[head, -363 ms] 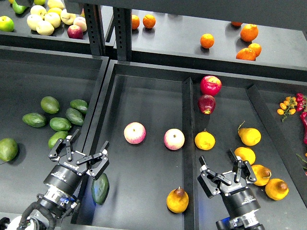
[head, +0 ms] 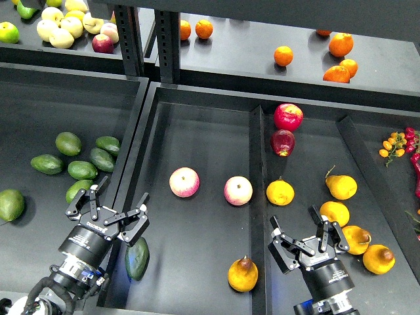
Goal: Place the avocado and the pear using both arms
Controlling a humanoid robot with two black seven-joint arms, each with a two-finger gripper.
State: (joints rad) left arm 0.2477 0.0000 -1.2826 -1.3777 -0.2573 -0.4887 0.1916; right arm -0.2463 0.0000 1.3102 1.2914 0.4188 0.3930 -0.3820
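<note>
The dark green avocado [head: 138, 258] lies in the middle tray [head: 197, 138], against its left wall near the front. The golden pear [head: 243, 273] with a brown patch at its stem stands at the tray's front right, beside the divider [head: 257, 197]. My left gripper [head: 108, 210] is open and empty, just up and left of the avocado, over the tray's left wall. My right gripper [head: 305, 239] is open and empty, right of the divider, up and right of the pear.
Two pink-and-yellow apples [head: 184, 182] [head: 238, 190] lie mid-tray. Right of the divider are red apples [head: 288, 116], a yellow fruit [head: 280, 192] and several yellow pears [head: 341, 186]. Several avocados [head: 82, 169] lie in the left tray. Oranges [head: 340, 44] sit on the back shelf.
</note>
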